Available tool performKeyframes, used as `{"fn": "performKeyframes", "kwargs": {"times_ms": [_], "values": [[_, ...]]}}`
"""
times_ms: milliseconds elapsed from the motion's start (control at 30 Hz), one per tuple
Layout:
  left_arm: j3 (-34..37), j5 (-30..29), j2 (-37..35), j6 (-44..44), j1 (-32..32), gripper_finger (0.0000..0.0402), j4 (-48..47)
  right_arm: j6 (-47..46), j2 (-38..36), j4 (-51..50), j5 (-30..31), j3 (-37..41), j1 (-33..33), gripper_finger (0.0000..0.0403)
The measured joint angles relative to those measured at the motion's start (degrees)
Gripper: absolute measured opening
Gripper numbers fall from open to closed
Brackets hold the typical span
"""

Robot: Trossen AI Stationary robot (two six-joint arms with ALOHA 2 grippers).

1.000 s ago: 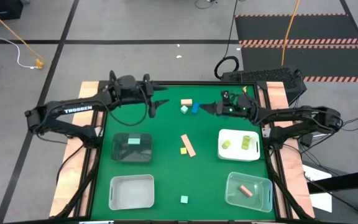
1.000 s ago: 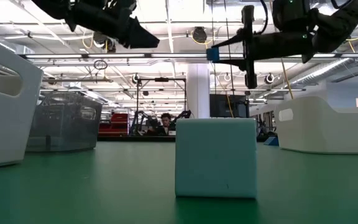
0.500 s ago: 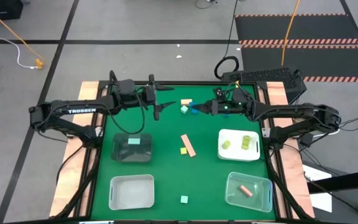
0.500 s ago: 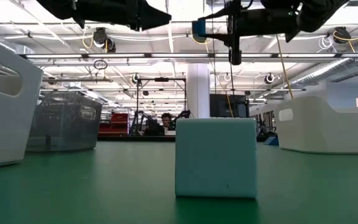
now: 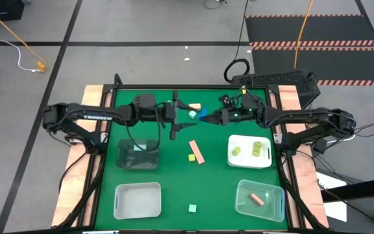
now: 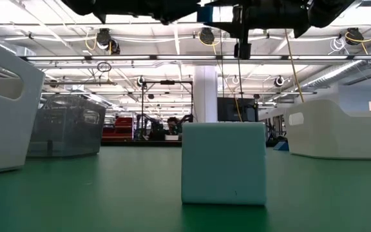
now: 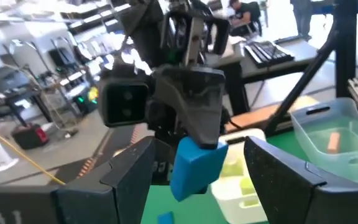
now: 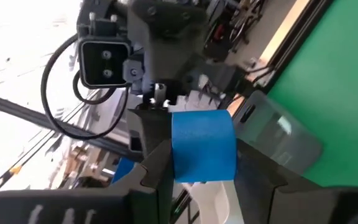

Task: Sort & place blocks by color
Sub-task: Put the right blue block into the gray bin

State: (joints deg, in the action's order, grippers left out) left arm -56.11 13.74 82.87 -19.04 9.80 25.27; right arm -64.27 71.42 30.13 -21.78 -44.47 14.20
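Observation:
A blue block hangs in the air over the far middle of the table, with my right gripper shut on it. My left gripper faces it from the table's left, open. Its two fingers stand just short of the block without touching it. On the green table lie a mint cube, a tan block, a salmon bar, a yellow-green cube and another mint cube, which fills the low view's foreground. My right gripper pinches the blue block by two opposite faces between its two fingers. The fingers lie level and come from the table's right. The block sticks out past the fingertips toward my left gripper, lifted well clear of the table.
A dark tray with a mint block and a white bin stand at the left. At the right stand a white tray with yellow-green blocks and a clear bin with a salmon block.
My left gripper has travelled toward the table's right, up to the blue block, and stayed open. My right gripper has raised the block higher above the table and carried it a little toward the left, still shut on it.

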Motion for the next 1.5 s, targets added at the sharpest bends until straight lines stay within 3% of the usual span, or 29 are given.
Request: {"fn": "performKeyframes", "kwargs": {"times_ms": [367,700,800,900,1267,1400,1500], "values": [[-6.47,1.41,5.57,2.01,-4.06,0.0241,-4.17,-0.01,0.00,0.05,-0.22,0.00,-4.44,0.0111],[-6.85,2.31,5.32,6.04,-4.42,0.0109,-5.16,0.52,0.09,1.23,-3.90,0.07,-4.07,0.0111],[-6.87,1.81,5.31,8.50,-4.73,0.0088,-5.66,0.45,0.09,1.22,-5.37,0.11,-3.55,0.0111],[-6.87,1.33,5.31,9.73,-4.85,0.0098,-5.72,0.46,0.09,1.32,-6.42,0.13,-2.91,0.0111],[-6.72,-2.56,5.50,7.84,-5.33,0.0247,-6.70,1.03,-0.07,2.33,-10.07,0.04,-1.10,0.0111],[-6.72,-3.80,5.50,4.92,-5.33,0.0254,-5.60,0.96,-0.07,2.46,-10.77,0.04,-1.10,0.0111],[-6.72,-3.82,5.46,4.15,-5.33,0.0232,-5.52,0.96,-0.07,2.34,-11.28,0.04,-1.10,0.0111]]}}
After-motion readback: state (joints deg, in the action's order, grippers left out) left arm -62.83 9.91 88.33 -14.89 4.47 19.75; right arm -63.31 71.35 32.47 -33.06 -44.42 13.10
